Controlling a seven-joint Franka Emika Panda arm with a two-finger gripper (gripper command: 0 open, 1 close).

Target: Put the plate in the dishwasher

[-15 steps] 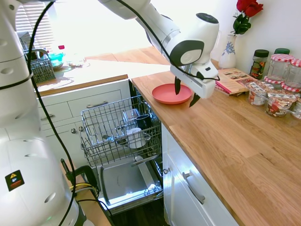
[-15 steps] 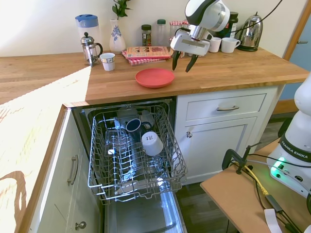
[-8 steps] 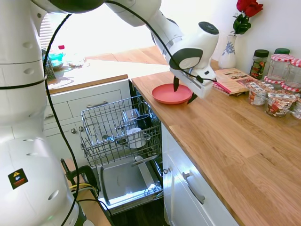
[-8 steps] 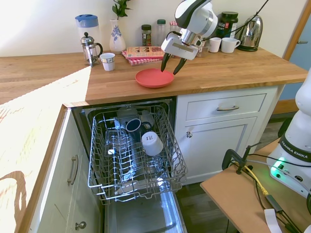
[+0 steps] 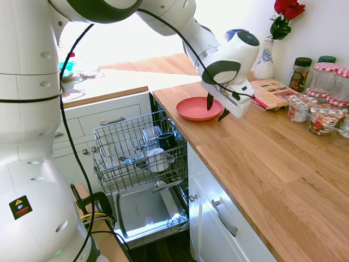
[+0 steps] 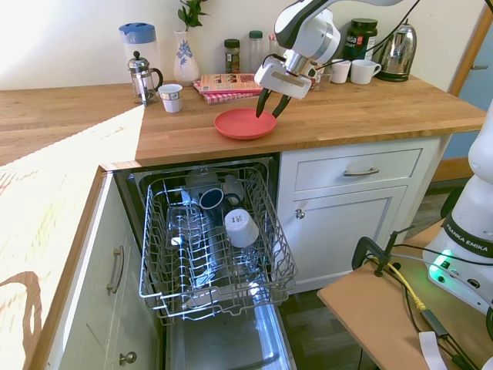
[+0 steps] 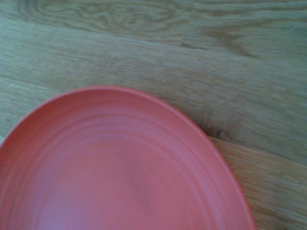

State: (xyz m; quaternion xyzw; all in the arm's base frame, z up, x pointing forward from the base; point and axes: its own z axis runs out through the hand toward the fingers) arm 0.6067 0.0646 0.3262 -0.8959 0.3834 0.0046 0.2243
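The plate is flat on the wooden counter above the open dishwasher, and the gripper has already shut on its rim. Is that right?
Not quite. The plate does lie flat on the wooden counter above the open dishwasher, but the gripper is open, one finger over the plate and one past its rim. The second exterior view shows it.

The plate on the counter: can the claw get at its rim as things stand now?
Probably yes. The claw is open just above the rim of the plate, which lies flat on the counter with nothing on it. The booklet lies apart behind.
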